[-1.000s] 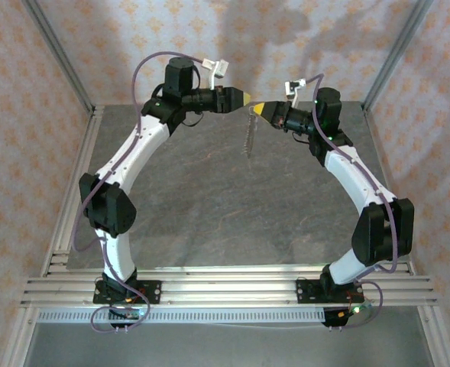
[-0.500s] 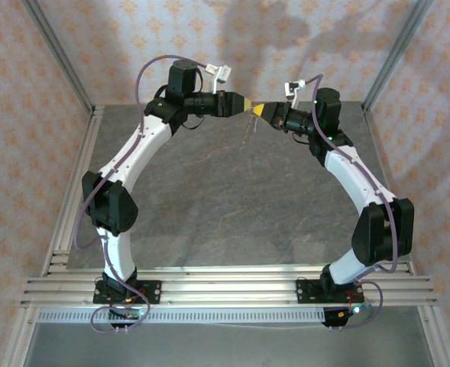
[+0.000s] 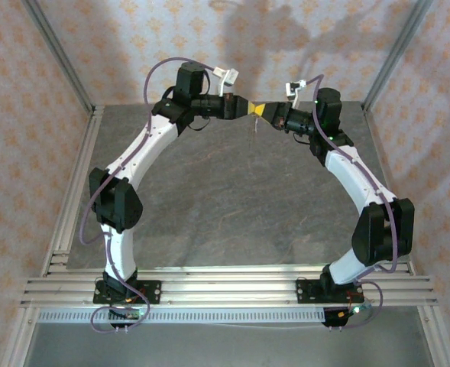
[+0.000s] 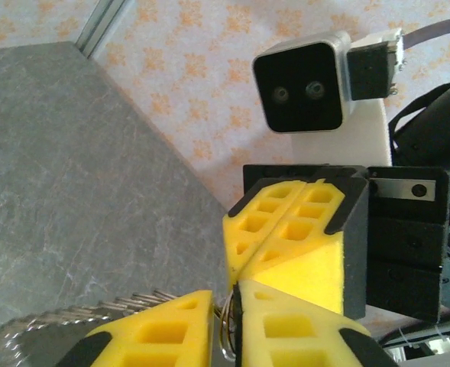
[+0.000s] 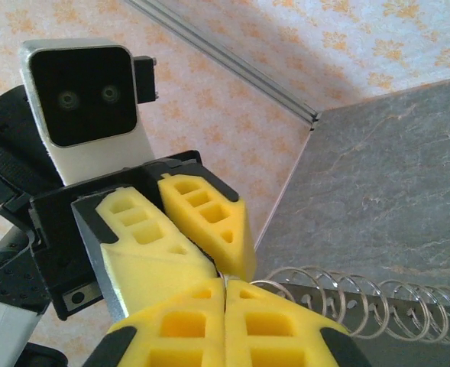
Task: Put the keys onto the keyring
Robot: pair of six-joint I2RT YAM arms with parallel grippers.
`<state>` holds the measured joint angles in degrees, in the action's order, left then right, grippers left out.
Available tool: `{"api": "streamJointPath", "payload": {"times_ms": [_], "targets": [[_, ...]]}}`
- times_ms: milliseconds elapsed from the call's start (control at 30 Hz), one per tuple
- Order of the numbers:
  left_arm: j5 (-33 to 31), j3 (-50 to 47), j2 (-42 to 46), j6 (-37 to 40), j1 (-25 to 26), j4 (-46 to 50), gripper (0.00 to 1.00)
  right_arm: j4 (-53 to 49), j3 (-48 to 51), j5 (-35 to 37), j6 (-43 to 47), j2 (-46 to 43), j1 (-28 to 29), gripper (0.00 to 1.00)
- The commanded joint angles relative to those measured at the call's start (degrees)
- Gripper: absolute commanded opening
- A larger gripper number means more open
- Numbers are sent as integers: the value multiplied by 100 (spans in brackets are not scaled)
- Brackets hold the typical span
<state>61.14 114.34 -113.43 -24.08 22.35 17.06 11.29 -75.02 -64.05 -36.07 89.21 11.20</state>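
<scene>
Left arm has swung right since the earlier frame. The left claw [image 3: 247, 107] has crossed the gap and now meets the right claw [image 3: 258, 110] tip to tip. The strand that hung long under the right claw still hangs down, hard to make out from the top view.

Both claws sit raised over the far centre of the grey stone-pattern counter [image 3: 209, 191], arms arched in from left and right.

The keyring [image 4: 72, 319], a thin silvery metal coil of wire loops, hangs down from the two tips.

Left wrist view: the left claw's yellow foam fingers [image 4: 156, 336] are drawn in to a thin slit with wire rings caught in it, so clamped on the keyring. The right claw faces them, its fingers pressed flat together.

Right wrist view: the right claw's fingers [image 5: 171, 325] are together, seam tight. The coil's end sits right at their tips; can't tell if they pinch the wire.
</scene>
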Motion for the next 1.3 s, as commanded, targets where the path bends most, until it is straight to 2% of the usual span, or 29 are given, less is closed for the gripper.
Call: {"api": "streamJointPath", "payload": {"times_ms": [0, 100, 267, 367, 400, 500, 633, 867, 1067, 1267], "targets": [[158, 185, -73, -70, 83, -175, 8, 252, -233, -108, 49, -131, 22, 0], [204, 169, -70, -74, 110, -202, 0, 254, -214, -86, 39, -139, 22, 0], [235, 100, -17, -145, 195, -317, 0, 353, -111, 27, -29, -176, 21, 0], [-42, -132, 134, -353, 260, -590, 0, 456, -67, 132, -126, -209, 15, 0], [-230, -278, 223, -450, 268, -725, 0, 491, -52, 176, -160, -217, 19, 4], [-614, -852, 579, -937, 261, -1507, 0, 515, -13, 349, -176, -321, 7, 28], [-877, -1228, 840, -1141, 248, -2001, 0, 467, 152, 750, -150, -654, -96, 38], [-1009, -1594, 1118, -1348, 217, -2626, 0, 593, 1163, 2102, -237, -1625, -266, 42], [-895, -1701, 1199, -1521, 213, -2982, 0, 1089, 1899, 2332, -218, -1960, -239, 43], [-798, -1805, 1292, -1615, 217, -3161, 0, 1141, 2007, 2330, -69, -1864, 3, 43]]}}
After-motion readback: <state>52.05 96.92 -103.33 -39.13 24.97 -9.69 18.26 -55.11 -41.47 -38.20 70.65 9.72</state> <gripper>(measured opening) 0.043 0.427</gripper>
